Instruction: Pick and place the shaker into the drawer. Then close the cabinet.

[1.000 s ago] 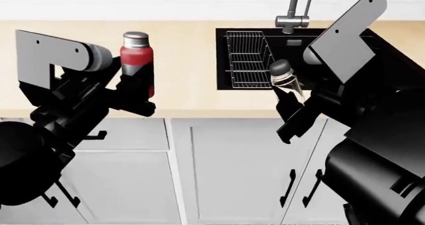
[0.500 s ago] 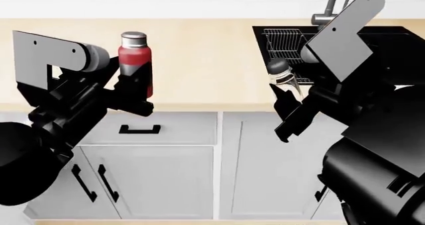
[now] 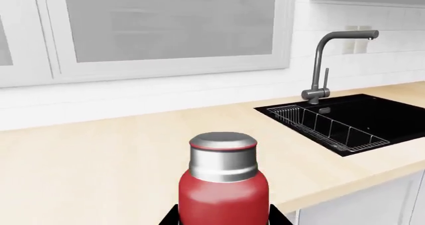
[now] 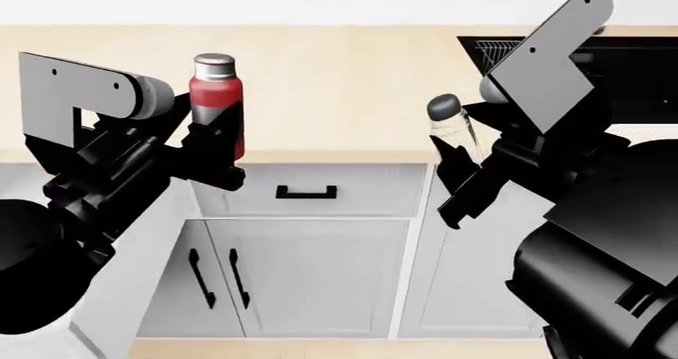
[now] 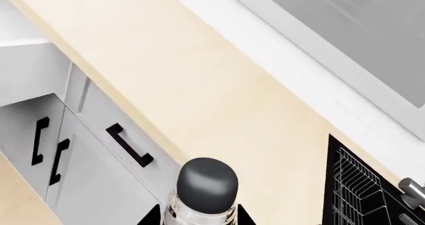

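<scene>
The left end effector [image 4: 217, 148] is clamped on the shaker [image 4: 216, 105], gripping the red body low down so that the silvery metal top stands clear above the black fingers; the shaker is upright and held in the air in front of the counter [image 4: 329, 89], over its front edge as the head view shows it. In the left wrist view the shaker [image 3: 223, 185] fills the lower middle, its metal cap toward the camera, with the black fingers just visible at either side of its base. The right end effector [image 4: 458, 164] is clamped on a clear shaker [image 4: 452, 125] with a dark grey round cap, held tilted and likewise lifted off the counter; the right wrist view shows that clear shaker [image 5: 202, 192] from above, cap uppermost, with dark finger parts on both sides of its glass body. Behind both arms runs the pale wooden counter, and at its far right sits a black sink [image 4: 625, 65] with a wire rack [image 3: 325, 128] inside and a grey faucet [image 3: 325, 65] behind it. Below the counter are white cabinet fronts: a narrow drawer front with a short black handle [image 4: 306, 192] and, under it, two doors with vertical black handles [image 4: 217, 278]. A white panel [image 4: 138, 264] slants down at the lower left of the head view, beside those doors; whether it belongs to the drawer cannot be told.
</scene>
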Available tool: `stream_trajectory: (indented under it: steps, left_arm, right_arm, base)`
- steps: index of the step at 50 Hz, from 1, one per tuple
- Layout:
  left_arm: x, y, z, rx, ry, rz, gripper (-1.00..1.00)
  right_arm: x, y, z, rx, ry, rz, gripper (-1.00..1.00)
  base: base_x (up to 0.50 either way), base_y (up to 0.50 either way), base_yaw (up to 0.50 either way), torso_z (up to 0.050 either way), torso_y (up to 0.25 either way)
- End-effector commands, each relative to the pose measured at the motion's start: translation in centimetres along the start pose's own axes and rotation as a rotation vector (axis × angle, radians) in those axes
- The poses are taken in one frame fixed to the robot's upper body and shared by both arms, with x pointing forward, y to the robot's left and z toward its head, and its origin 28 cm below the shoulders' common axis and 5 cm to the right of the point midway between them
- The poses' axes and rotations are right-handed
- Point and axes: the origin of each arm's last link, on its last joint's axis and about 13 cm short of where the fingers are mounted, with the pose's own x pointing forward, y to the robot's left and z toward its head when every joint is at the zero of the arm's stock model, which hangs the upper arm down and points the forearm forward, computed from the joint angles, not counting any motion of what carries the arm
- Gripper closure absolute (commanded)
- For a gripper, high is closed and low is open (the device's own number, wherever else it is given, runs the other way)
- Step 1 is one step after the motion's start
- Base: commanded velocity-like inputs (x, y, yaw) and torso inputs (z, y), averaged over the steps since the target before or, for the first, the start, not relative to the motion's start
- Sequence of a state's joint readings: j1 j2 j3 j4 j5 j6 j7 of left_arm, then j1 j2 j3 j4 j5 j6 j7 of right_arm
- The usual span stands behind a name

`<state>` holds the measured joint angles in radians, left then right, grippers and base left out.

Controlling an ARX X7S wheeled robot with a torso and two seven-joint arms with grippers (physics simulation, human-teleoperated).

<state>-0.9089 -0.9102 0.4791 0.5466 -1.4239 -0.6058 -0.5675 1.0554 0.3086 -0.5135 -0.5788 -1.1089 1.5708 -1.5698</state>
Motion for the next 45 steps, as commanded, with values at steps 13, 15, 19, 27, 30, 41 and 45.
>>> stream_trajectory:
  steps: [13, 15, 19, 27, 30, 41, 45]
  left_arm:
    - [-0.1, -0.11, 0.07, -0.009, -0.005, -0.003, 1.0]
    - [-0.09, -0.11, 0.04, -0.009, -0.004, -0.004, 1.0]
    - [-0.06, -0.12, 0.02, -0.008, -0.005, -0.003, 1.0]
    - [-0.05, -0.18, -0.07, -0.011, -0.005, -0.003, 1.0]
    - [-0.11, -0.22, -0.1, -0.011, -0.005, -0.004, 1.0]
    - [-0.15, -0.41, -0.18, -0.012, -0.003, -0.008, 1.0]
    - [-0.17, -0.44, -0.24, -0.011, -0.003, -0.01, 1.0]
  right_arm:
    - [-0.03, 0.02, -0.01, -0.001, 0.004, -0.01, 1.0]
    - [-0.06, 0.0, -0.04, -0.002, 0.005, -0.011, 1.0]
    - [-0.15, -0.04, -0.11, -0.003, 0.007, -0.015, 1.0]
    - [-0.23, -0.05, -0.02, -0.011, 0.005, -0.02, 1.0]
    - [-0.27, -0.05, -0.02, -0.011, 0.003, -0.022, 1.0]
    - [-0.37, -0.02, -0.12, -0.006, -0.002, -0.027, 1.0]
    - [-0.38, 0.04, -0.17, -0.004, -0.003, -0.027, 1.0]
  base:
    - [-0.12, 0.5, 0.0, 0.001, 0.0]
    - [-0.09, 0.5, 0.0, 0.0, 0.0]
    - [-0.06, 0.5, 0.0, 0.0, 0.0]
    - [-0.02, 0.5, 0.0, 0.0, 0.0]
    - [0.0, 0.5, 0.0, 0.0, 0.0]
    - [0.0, 0.5, 0.0, 0.0, 0.0]
    - [0.0, 0.5, 0.0, 0.0, 0.0]
